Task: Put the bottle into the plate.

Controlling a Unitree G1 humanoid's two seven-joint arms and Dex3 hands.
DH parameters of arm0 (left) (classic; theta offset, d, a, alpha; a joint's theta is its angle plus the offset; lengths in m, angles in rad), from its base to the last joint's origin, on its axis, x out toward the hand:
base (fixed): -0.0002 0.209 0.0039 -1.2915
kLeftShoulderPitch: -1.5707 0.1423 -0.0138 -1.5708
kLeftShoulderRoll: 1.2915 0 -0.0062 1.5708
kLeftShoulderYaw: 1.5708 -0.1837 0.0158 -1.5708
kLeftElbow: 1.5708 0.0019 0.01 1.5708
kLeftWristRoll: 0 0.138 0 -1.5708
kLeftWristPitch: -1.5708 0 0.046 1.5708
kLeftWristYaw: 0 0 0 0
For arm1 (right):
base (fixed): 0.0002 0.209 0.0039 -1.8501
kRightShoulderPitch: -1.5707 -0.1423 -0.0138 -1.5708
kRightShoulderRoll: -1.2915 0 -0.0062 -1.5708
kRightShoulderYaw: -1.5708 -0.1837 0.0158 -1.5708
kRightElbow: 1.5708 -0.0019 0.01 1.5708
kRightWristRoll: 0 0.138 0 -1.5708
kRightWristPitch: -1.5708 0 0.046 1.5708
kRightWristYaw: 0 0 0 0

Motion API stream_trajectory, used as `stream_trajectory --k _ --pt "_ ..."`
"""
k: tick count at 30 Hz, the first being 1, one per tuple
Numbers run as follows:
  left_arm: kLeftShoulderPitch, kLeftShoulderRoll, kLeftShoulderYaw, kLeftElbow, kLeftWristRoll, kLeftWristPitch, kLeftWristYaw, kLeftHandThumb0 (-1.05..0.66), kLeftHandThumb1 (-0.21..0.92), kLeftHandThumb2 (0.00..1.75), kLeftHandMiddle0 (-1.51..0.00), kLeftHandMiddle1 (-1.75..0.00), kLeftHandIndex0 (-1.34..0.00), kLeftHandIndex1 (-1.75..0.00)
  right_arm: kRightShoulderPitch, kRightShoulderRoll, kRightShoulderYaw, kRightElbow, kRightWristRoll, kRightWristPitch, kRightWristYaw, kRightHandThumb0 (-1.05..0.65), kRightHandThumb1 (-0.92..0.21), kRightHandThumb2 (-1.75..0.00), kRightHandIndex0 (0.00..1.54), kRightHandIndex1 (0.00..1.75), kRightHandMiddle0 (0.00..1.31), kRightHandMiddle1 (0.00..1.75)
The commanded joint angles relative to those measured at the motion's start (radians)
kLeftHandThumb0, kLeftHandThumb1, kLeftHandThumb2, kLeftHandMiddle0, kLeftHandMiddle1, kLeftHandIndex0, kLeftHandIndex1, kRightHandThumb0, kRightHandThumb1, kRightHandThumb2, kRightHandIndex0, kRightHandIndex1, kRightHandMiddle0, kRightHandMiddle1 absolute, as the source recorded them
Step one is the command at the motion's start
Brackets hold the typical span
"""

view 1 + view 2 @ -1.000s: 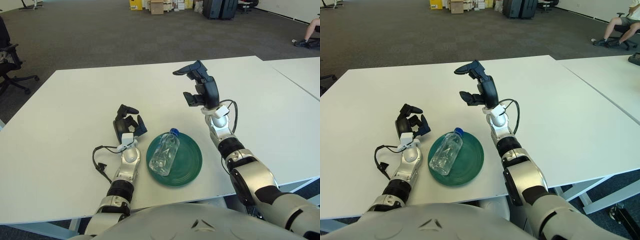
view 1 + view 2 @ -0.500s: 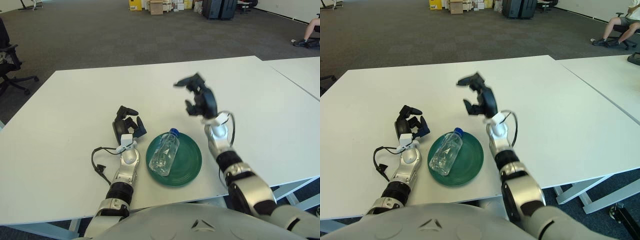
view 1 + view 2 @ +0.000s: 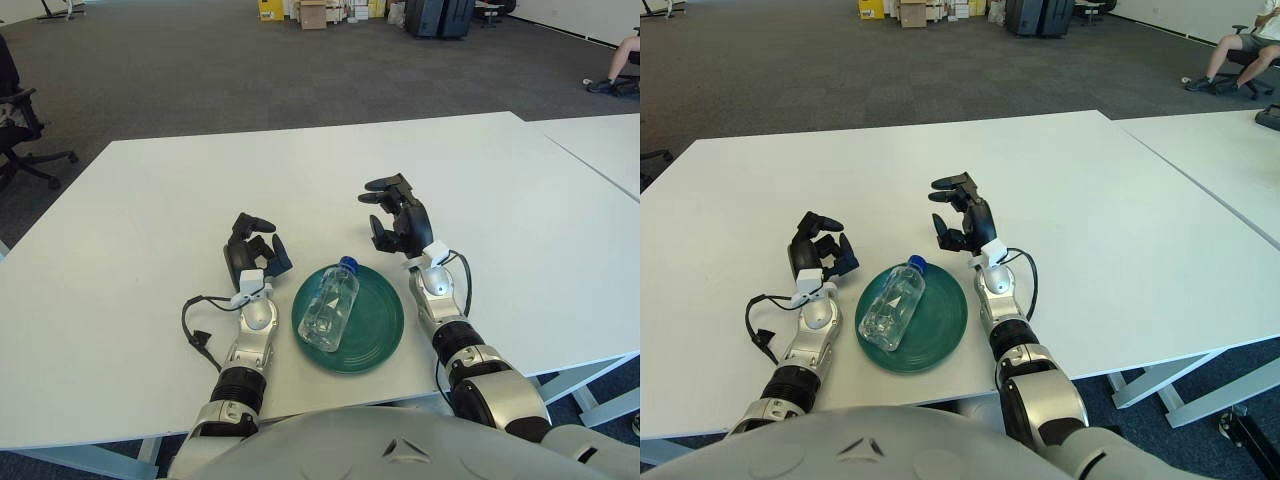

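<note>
The clear plastic bottle with a blue cap lies lengthwise in the round green plate at lower centre, between the empty, loosely spread right hand and the empty, half-curled left hand.

The bottle is clear, glossy plastic (blue cap). The plate looks smooth, dark green, slightly shiny. The table is matt white; beyond it the floor is rough grey carpet.

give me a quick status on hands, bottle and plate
Both hands empty: left hand left of green plate, right hand right of it. Clear bottle lying on its side in plate. Nothing in the way.
</note>
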Motion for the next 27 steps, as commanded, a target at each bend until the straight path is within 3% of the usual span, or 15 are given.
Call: stream_trajectory --k 1,6,8,11,17,27 --pt "0.017 -0.005 0.006 -0.001 -0.01 0.002 -0.012 -0.54 0.14 1.53 -1.26 -1.75 -0.75 -1.75 0.019 -0.001 -0.011 -0.012 -0.04 0.037 -0.058 -0.42 -0.54 -0.97 0.34 1.04 0.16 1.33" --pt "0.019 -0.003 0.007 0.0 -0.008 -0.004 -0.015 -0.54 0.14 1.53 -1.26 -1.75 -0.76 -1.75 0.013 0.004 -0.024 0.022 -0.066 0.041 -0.127 -0.4 -0.56 -0.97 0.33 1.11 0.16 1.38" --pt "0.02 -0.001 0.008 -0.001 -0.005 -0.003 -0.015 -0.55 0.13 1.55 -1.26 -1.75 -0.76 -1.75 0.001 -0.002 -0.031 0.067 -0.069 0.023 -0.14 -0.37 -0.77 -0.68 0.33 1.16 0.21 1.57" --pt "0.022 0.001 0.009 -0.002 -0.002 -0.003 -0.014 -0.55 0.12 1.55 -1.27 -1.75 -0.77 -1.75 -0.005 -0.006 -0.034 0.104 -0.075 0.004 -0.151 -0.35 -0.87 -0.54 0.34 1.2 0.23 1.65" --pt "0.023 0.005 0.01 -0.002 0.009 -0.011 -0.006 -0.55 0.12 1.56 -1.27 -1.75 -0.77 -1.75 -0.008 -0.02 -0.037 0.164 -0.069 -0.02 -0.136 -0.35 -0.92 -0.49 0.33 1.27 0.23 1.7" --pt "0.026 0.008 0.014 -0.01 -0.002 -0.013 -0.024 -0.57 0.1 1.58 -1.28 -1.75 -0.79 -1.75 -0.032 -0.026 -0.041 0.213 -0.08 0.013 -0.162 -0.34 -0.92 -0.51 0.3 1.31 0.2 1.74"
